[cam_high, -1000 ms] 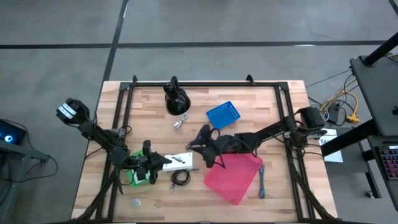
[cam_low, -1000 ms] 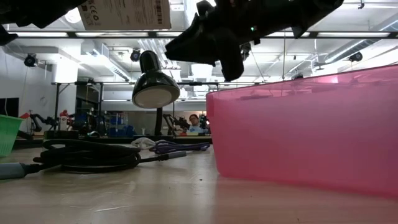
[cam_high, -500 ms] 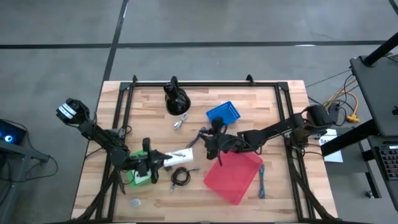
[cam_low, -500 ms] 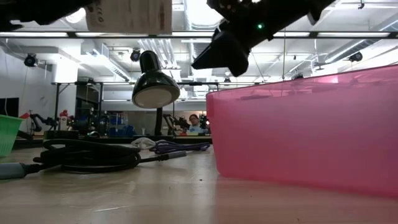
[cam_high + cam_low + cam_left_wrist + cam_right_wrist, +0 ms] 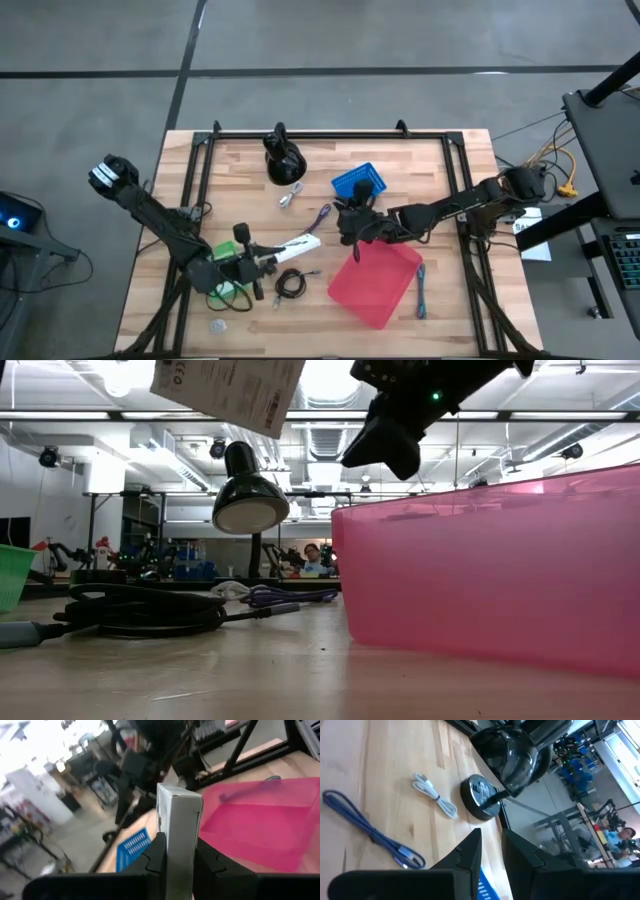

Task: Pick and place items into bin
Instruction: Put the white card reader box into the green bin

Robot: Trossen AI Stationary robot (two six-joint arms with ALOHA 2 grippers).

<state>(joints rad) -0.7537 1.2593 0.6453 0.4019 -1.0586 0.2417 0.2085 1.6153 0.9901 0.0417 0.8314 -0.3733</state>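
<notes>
My left gripper [image 5: 272, 257] is shut on a white packet [image 5: 298, 246], held in the air between the green basket [image 5: 226, 291] and the pink bin [image 5: 375, 285]. In the low view the packet [image 5: 230, 388] hangs tilted, high up. My right gripper [image 5: 346, 226] hovers over the bin's far-left corner, its fingers a narrow gap apart with nothing between them [image 5: 492, 851]. The purple cable [image 5: 320, 217] lies flat on the table beside it. A black coiled cable [image 5: 290, 283] and a white cable with a silver connector [image 5: 292, 195] also lie on the table. My left gripper pinches the packet between its two fingers [image 5: 157, 856], which press on its two broad faces [image 5: 176, 840] at the end nearer the gripper. The fingers come nearly level from the table's left. The packet juts out beyond them, tilted and lifted clear of the table.
A blue basket [image 5: 358, 182] and a black lamp [image 5: 282, 160] stand at the back. A blue cable [image 5: 421, 290] lies right of the bin, and a grey disc [image 5: 218, 325] near the front left. Black frame rails run along the table's sides.
My left gripper has risen and rolled, carrying the packet a little toward the table's right; the packet, flat before, now slants. My right gripper has moved up and toward the right, away from the purple cable, which has stayed on the table.
</notes>
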